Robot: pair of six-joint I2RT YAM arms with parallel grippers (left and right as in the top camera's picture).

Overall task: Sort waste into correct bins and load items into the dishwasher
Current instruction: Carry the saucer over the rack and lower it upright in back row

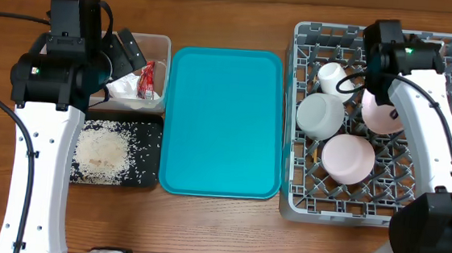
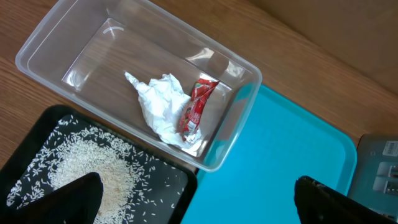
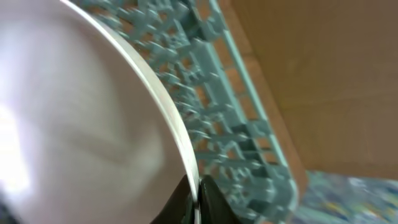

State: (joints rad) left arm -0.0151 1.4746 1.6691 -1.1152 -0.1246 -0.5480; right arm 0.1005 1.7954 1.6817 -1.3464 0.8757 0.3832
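The clear tub point(image 1: 162, 44) holds the crumpled white tissue point(image 2: 158, 102) and the red wrapper point(image 2: 196, 109). The black tray point(image 1: 148, 149) in front of it holds loose rice point(image 2: 93, 171). My left gripper point(image 2: 199, 202) is open and empty above the tub's near corner. The grey dish rack point(image 1: 340, 212) holds the white cup point(image 1: 332, 77), the grey bowl point(image 1: 320, 115) and the pink bowl point(image 1: 348, 157), all upside down. My right gripper point(image 3: 196, 193) is shut on the rim of the whitish-pink plate point(image 1: 382, 114), which it holds above the rack.
The teal serving tray point(image 1: 222, 122) lies between the bins and the rack, with nothing on it. Bare wooden table runs along the front edge. The right arm reaches over the rack's right side.
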